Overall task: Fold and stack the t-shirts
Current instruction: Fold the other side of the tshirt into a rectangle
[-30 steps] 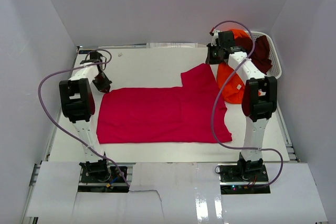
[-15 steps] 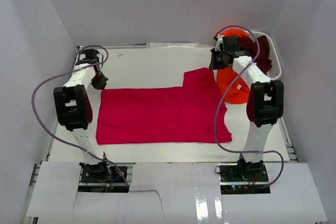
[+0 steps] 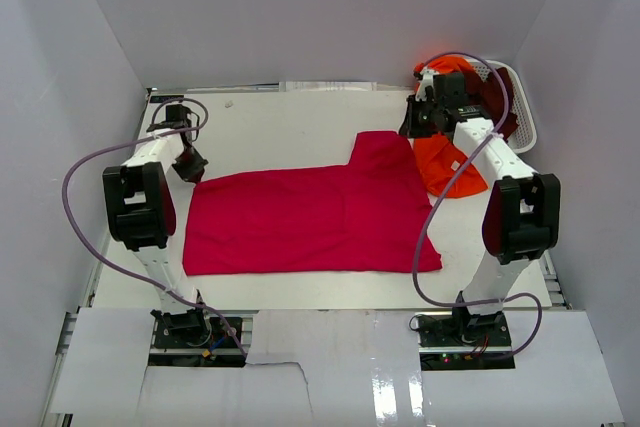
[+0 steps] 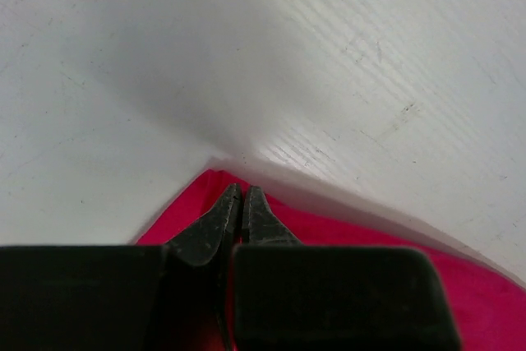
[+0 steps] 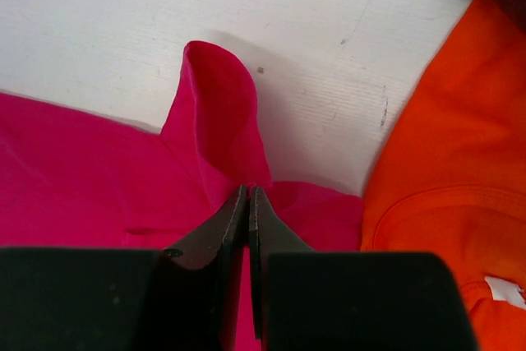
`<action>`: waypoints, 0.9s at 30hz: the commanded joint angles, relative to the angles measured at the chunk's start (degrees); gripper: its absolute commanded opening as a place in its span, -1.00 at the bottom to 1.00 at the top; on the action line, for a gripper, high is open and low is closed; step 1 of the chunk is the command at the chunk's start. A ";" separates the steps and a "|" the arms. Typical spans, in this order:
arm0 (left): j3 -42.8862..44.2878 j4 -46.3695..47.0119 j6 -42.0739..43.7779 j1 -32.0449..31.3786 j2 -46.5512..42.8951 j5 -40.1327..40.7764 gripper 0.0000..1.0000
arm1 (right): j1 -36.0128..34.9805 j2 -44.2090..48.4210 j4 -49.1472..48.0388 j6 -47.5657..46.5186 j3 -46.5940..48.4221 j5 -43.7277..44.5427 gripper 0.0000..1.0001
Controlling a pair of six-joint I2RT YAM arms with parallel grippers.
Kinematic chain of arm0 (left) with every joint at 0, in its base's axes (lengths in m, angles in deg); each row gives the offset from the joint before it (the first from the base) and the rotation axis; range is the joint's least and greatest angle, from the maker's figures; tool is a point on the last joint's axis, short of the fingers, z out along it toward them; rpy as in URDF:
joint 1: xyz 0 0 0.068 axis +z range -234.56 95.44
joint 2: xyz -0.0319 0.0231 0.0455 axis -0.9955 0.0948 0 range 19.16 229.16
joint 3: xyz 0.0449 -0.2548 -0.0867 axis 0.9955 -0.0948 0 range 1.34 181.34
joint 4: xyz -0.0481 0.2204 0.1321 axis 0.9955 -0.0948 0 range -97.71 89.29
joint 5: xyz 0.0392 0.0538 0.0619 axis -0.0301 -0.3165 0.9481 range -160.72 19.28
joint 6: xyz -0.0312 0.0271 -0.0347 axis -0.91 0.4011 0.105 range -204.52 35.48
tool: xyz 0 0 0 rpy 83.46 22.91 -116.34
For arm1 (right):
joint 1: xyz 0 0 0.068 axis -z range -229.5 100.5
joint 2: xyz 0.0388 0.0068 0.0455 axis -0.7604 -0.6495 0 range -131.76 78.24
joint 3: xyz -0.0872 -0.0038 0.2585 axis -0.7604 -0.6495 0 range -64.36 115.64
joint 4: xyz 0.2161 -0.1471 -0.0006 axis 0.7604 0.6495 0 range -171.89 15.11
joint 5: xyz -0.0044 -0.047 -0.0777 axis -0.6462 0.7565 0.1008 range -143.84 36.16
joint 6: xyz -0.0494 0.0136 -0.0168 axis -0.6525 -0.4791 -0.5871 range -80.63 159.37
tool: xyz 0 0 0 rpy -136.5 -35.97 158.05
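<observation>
The crimson-red t-shirt (image 3: 310, 217) lies spread flat across the middle of the table. My left gripper (image 3: 190, 165) is shut on its far left corner (image 4: 189, 207). My right gripper (image 3: 415, 125) is shut on its far right sleeve edge (image 5: 222, 121), which stands up in a fold. The bright orange t-shirt (image 3: 447, 165) with a white neck label (image 5: 501, 289) lies crumpled just right of the red one. The dark maroon t-shirt (image 3: 497, 117) sits in the white mesh laundry basket (image 3: 525, 112), mostly hidden behind my right arm.
The basket stands at the far right corner of the table. White walls close the table in at the left, back and right. Purple cables loop from both arms above the table.
Both grippers have risen a little, and the red shirt's far edge looks much as before. The right arm shifted right, uncovering more of the orange shirt.
</observation>
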 commanded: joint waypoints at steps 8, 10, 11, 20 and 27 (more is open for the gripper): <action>-3.01 1.54 -2.05 0.52 -10.01 0.49 -1.00 | 0.20 10.40 -2.16 1.27 -7.66 -1.22 -0.85; -2.92 1.63 -2.05 0.44 -10.63 0.58 -1.00 | 0.20 11.55 -2.16 1.53 -8.89 -1.22 -0.85; -2.92 1.46 -2.05 0.44 -10.89 0.67 -1.00 | 0.29 12.95 -2.16 1.53 -9.51 -1.05 -0.85; -3.62 1.01 -2.22 0.70 -13.09 0.76 -1.00 | 1.87 19.37 -0.58 2.50 -12.33 2.03 -0.84; -6.17 1.63 -3.10 2.11 -14.50 -1.35 -1.00 | 2.66 23.85 -0.23 4.43 -15.49 1.94 -0.85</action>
